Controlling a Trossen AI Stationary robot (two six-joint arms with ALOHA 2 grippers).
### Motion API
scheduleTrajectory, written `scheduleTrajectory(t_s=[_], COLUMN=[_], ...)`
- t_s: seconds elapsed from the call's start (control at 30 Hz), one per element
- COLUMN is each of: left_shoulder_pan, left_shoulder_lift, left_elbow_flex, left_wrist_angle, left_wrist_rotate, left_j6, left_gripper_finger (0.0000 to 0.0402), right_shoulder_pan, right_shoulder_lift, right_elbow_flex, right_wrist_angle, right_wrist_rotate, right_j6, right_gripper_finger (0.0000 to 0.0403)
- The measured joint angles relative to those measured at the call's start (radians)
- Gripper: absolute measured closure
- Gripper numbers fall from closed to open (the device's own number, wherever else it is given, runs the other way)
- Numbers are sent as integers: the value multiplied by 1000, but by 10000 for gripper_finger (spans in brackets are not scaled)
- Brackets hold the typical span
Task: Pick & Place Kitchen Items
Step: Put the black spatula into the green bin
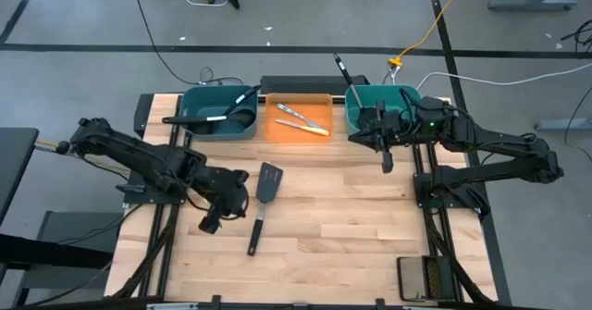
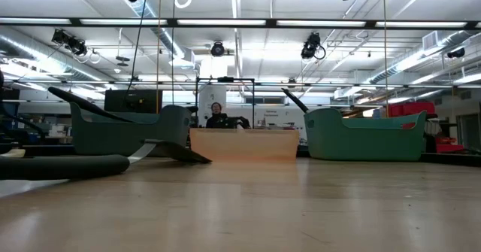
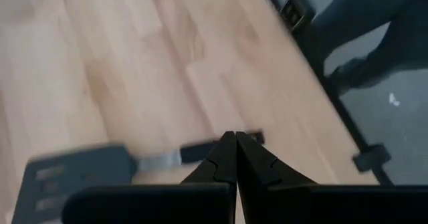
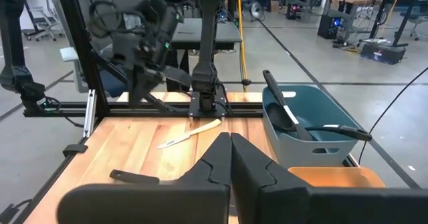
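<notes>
A black slotted spatula (image 1: 262,204) lies flat on the wooden table, its head toward the far edge and its handle (image 1: 252,243) toward the near edge. My left gripper (image 1: 210,224) hangs shut above the table just left of that handle, which shows blurred behind the shut fingertips (image 3: 234,150). My right gripper (image 1: 387,165) is shut and held in the air in front of the right teal bin (image 1: 384,109). Black ladles rest in the left teal bin (image 1: 219,113). A yellow-handled knife and a utensil with a blue-and-white handle lie in the orange bin (image 1: 299,120). In the right wrist view another knife (image 4: 190,134) lies on the table under the left arm.
A black utensil handle (image 1: 344,69) sticks out of the right teal bin past the table's far edge. The three bins stand in a row along the far edge. Bare wood stretches between the spatula and the right arm. A person (image 2: 218,116) sits far behind the table.
</notes>
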Motion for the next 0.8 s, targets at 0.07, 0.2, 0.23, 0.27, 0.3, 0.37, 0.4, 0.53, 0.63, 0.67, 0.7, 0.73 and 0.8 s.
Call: scheduleTrajectory(t_s=[0.07,0.2,0.23,0.27,0.3,0.37,0.4,0.53,0.63,0.67,0.7,0.73,0.8], left_shoulder_pan=[-19,-56,-66,-76,-86,-105,-112,-127,-128,-128,-128,-128,-128], left_shoulder_lift=[11,38,40,38,40,53,55,50,51,51,51,51,51], left_elbow_flex=[4,3,2,1,1,4,1,3,2,2,2,2,2], left_wrist_angle=[33,46,38,29,43,77,68,83,83,85,86,88,93], left_wrist_rotate=[0,-2,-2,-2,-5,-21,-28,-42,-44,-42,-39,-34,-26], left_j6=[0,10,27,41,57,84,92,100,99,95,82,76,63], left_gripper_finger=[400,400,400,400,400,399,398,389,381,380,378,376,373], right_shoulder_pan=[0,0,0,0,0,0,0,0,0,0,0,0,0], right_shoulder_lift=[0,0,0,0,0,0,0,0,0,0,0,0,0], right_elbow_flex=[0,0,0,0,0,0,0,0,0,0,0,0,0], right_wrist_angle=[-8,-19,-20,-19,-20,-25,-25,-24,-26,-26,-28,-30,-31], right_wrist_rotate=[0,0,0,0,0,0,0,0,1,1,1,1,1], right_j6=[0,0,0,0,0,0,0,6,19,20,20,20,20], right_gripper_finger=[398,398,398,398,398,398,398,398,398,398,398,398,398])
